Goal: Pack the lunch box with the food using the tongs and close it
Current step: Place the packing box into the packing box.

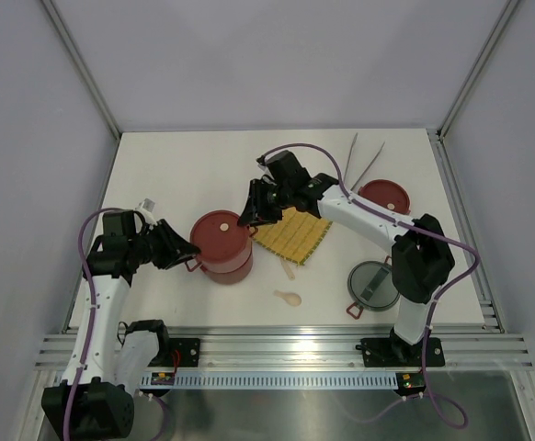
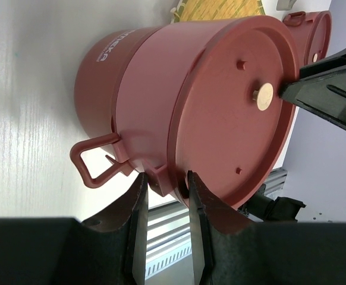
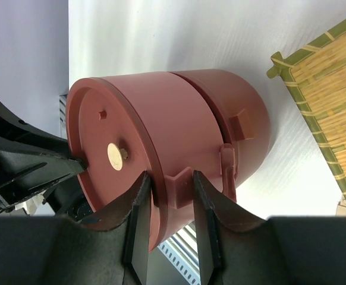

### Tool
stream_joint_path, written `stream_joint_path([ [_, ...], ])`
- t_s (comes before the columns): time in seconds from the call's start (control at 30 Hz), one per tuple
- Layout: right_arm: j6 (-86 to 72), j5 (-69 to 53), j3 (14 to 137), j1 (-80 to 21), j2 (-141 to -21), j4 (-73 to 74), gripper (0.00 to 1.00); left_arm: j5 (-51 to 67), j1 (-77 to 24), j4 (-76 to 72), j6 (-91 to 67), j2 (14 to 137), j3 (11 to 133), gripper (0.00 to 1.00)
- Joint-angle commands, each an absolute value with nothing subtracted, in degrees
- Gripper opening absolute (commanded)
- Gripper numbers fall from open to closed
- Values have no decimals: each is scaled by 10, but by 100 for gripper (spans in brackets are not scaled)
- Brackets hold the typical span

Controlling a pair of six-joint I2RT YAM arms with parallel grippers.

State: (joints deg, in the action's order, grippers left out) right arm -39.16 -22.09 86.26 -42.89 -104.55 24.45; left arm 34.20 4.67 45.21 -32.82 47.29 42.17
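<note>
Stacked lunch box stood centre-left, red disc on top. Left gripper and right gripper each clamped its side, jaws narrowly parted. Tongs lay far right, unheld. No food visible, probably packed already. Grey top lid near right, not yet fitted.

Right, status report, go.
Clamped on lunch box side tabs: left gripper, right gripper. On top, red disc lid. Far side, tongs, unheld. Nothing blocking.

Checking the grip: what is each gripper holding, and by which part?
Both hold the lunch box: the left gripper clamps a side lug near its top rim, the right gripper the lug on the opposite side.
</note>
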Motion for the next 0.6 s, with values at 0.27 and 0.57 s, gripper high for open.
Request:
stream_joint_path([
  [0.27,-404,-201,911,-411,-1085,221,0,470,32,470,-291,473,431,0],
  [0.57,-412,-207,927,-403,-1099,214,4,496,14,470,-279,480,446,0],
])
